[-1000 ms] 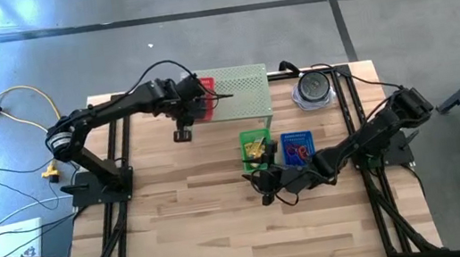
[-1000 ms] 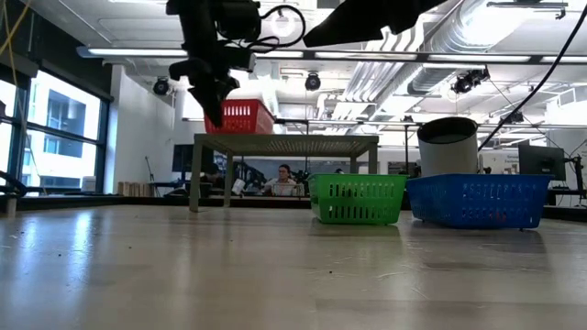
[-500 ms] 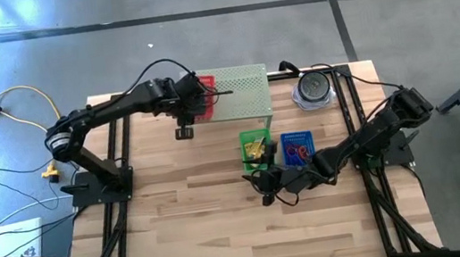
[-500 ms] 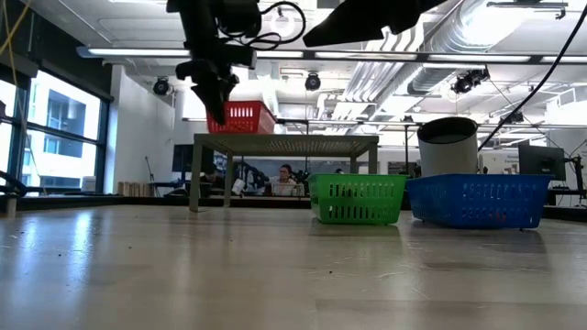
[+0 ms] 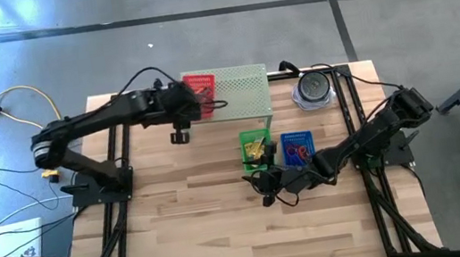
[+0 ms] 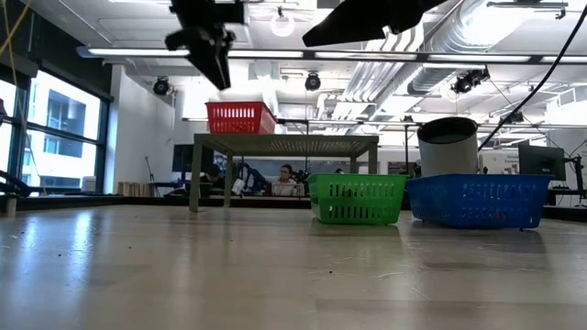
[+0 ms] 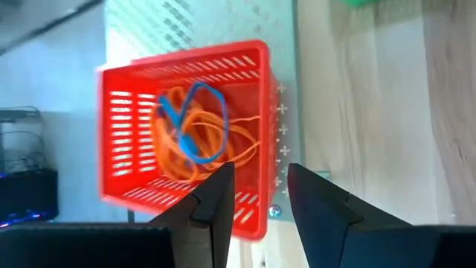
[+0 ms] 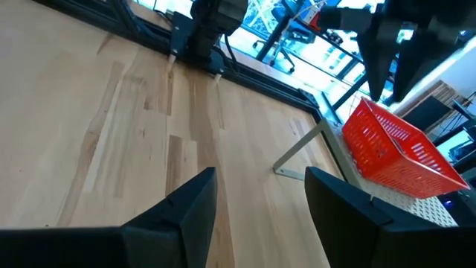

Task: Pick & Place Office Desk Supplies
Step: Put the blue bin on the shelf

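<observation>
Left gripper (image 5: pixel 180 136) hovering with fingers apart and empty, just left of red basket (image 5: pixel 199 89) on the perforated shelf (image 5: pixel 243 91).
Rubber bands (image 7: pixel 195 134), orange tangle with one blue loop, lying inside the red basket, which is sitting at the shelf's far left end; left gripper fingers (image 7: pixel 216 201) showing a gap, nothing between them, basket just past their tips. Green basket (image 5: pixel 256 147) sitting on the table (image 5: pixel 188 215) near-right of the shelf, holding yellow boxes (image 5: pixel 257 149); blue basket (image 5: pixel 298 148) right beside it with red loops (image 5: pixel 299 147) inside. Grey round container (image 5: pixel 313 88) standing far right of the shelf. Right gripper (image 5: pixel 267 197) hanging just near of the green basket, fingers (image 8: pixel 186 208) half open, holding nothing. Person (image 6: pixel 286 181) sitting in the room behind the table.
</observation>
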{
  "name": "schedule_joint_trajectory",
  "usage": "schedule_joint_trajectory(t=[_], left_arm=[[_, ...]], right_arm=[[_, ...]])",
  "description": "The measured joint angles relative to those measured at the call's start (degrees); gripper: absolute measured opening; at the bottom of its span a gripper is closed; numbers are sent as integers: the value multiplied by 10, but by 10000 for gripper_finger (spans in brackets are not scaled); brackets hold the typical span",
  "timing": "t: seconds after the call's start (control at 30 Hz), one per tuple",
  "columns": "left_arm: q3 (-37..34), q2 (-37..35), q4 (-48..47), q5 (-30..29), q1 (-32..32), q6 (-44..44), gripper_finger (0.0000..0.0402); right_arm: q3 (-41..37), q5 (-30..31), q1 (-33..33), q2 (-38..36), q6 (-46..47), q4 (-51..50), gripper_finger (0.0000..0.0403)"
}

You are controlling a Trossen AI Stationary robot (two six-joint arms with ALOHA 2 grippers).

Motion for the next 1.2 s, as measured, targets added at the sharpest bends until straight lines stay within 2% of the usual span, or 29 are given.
schedule_joint_trajectory(t=[0.2,0.3,0.37,0.47,0.53,0.63,0.73,0.83,0.9,0.97,1.03,1.2], left_arm=[[0,-67,-3,-19,-44,-70,118],[0,-98,-6,-12,-69,-143,118],[0,-114,-18,15,-82,-202,118],[0,-133,-43,97,-97,-264,118],[0,-138,-56,160,-108,-294,118],[-1,-137,-65,227,-131,-328,118],[-1,-126,-61,240,-154,-353,118],[-1,-108,-59,232,-167,-357,118],[-1,-97,-59,232,-171,-358,118],[-1,-85,-59,232,-176,-366,118],[-1,-70,-57,230,-184,-375,118],[-2,-33,-38,190,-189,-415,118]], right_arm=[[0,30,33,-25,-2,6,193],[0,62,67,-63,-1,-33,193],[0,66,87,-92,16,-72,193],[0,49,109,-138,96,-155,193],[0,14,111,-166,190,-223,193],[0,-73,91,-208,347,-317,193],[0,-201,58,-234,456,-397,193],[0,-322,37,-237,493,-470,193],[0,-370,29,-237,498,-516,193],[0,-389,23,-231,498,-558,193],[0,-382,19,-222,489,-590,193],[0,-292,18,-196,375,-599,193]])
